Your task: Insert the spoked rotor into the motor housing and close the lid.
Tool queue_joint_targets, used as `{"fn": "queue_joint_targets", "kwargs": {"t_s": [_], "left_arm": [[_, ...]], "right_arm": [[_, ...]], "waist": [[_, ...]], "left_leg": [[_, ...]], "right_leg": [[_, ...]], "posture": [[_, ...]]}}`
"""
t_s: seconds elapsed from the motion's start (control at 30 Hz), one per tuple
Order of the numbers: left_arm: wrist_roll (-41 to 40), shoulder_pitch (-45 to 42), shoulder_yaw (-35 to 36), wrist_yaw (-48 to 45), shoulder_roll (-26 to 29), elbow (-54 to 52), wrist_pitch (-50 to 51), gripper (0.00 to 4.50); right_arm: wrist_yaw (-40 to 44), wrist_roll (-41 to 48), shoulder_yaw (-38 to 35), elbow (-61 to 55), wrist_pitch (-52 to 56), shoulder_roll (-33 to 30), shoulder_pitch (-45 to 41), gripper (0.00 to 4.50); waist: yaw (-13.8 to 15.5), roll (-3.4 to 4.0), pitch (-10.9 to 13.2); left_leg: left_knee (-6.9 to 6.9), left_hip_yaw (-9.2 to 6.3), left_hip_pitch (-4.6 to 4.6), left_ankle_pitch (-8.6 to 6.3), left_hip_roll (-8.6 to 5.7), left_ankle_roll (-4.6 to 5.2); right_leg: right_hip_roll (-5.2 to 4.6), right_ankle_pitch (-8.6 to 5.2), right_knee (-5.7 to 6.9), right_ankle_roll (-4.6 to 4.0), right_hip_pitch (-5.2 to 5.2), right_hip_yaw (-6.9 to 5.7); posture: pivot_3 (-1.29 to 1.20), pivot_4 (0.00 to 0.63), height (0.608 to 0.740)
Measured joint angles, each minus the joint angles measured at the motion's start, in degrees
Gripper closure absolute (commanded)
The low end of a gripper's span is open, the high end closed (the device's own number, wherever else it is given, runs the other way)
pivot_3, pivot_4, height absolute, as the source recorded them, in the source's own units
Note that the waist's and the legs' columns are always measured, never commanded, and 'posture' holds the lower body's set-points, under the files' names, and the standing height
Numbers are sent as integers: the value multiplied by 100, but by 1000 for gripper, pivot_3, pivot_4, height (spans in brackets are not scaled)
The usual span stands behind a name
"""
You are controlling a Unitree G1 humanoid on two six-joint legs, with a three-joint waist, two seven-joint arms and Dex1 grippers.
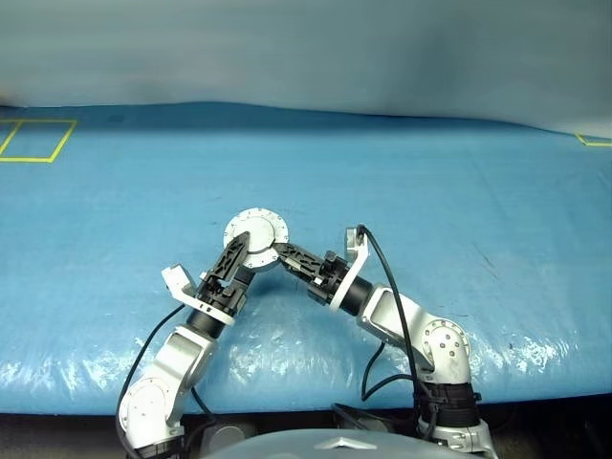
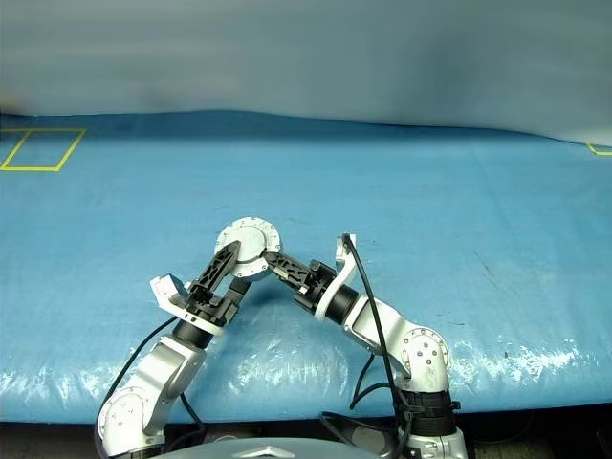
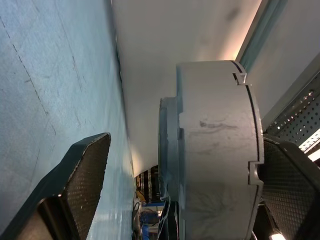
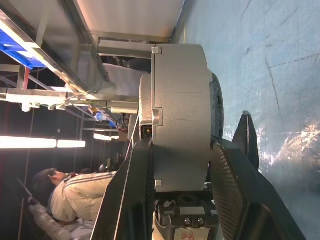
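Right jaws around level, flat-lying motor housing (image 1: 255, 232)

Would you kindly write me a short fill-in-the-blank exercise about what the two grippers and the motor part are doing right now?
1. The right gripper is shut on the closed motor housing, gripping it across its ____.
2. The left gripper is ____, one finger on each side of the housing.
3. The housing is held above a ____ table.
4. In the right wrist view, a ____ shows in the background.

Missing words: rim; open; blue; person
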Motion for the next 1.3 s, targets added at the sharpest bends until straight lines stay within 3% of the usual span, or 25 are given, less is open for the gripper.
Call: {"fn": "queue_joint_targets", "kwargs": {"t_s": [0.13,0.37,0.53,0.6,0.73,0.87,1.07,1.3], "left_arm": [[-12,-49,-31,-162,7,165,7,0],[-166,-39,-59,-279,-3,189,24,2167],[-277,17,-73,-237,-4,187,-6,2149],[-278,22,-74,-204,-13,185,-37,2149],[135,-33,-129,240,17,184,-234,2149],[504,-836,73,672,219,639,-499,2149],[1130,-2526,440,893,702,2159,-665,2149],[2134,-4423,746,436,906,4497,-1043,2149]], "right_arm": [[-23,60,138,-38,-12,-119,30,3303],[-18,46,224,-44,-40,-312,40,3303],[176,-354,348,-192,-133,-363,44,3303],[288,-643,404,-267,-201,-394,55,2560],[643,-2533,767,-856,-545,-1151,-179,1226],[1078,-4271,1281,-1200,-1115,-1612,-163,11],[1693,-7267,2163,-1231,-2821,-2496,223,0],[1530,-8811,2142,-561,-3971,-2082,898,0]], "waist": [[-10,0,0],[1,0,0],[1,0,0],[3,0,0],[35,0,-1],[86,-1,-1],[173,-9,-1],[190,-19,6]], "left_leg": [[0,-1,0,0,0,0],[1,-2,-1,0,0,0],[1,-2,-1,0,0,0],[1,-2,-2,0,0,0],[12,-2,-2,1,-2,-2],[11,-15,-1,10,-1,-11],[10,-15,-4,11,-12,-13],[6,-24,-20,12,-15,-15]], "right_leg": [[1,0,1,0,-1,0],[1,0,0,1,-1,-1],[1,-1,0,3,-1,-1],[1,-3,0,7,-2,-1],[1,-8,-2,25,2,0],[7,-3,5,22,0,-8],[2,23,-14,69,6,-7],[0,37,-21,39,1,-17]], "posture": [[0,150,740],[0,150,740],[0,150,740],[0,150,740],[0,150,740],[0,150,740],[0,150,740],[0,150,740]]}}
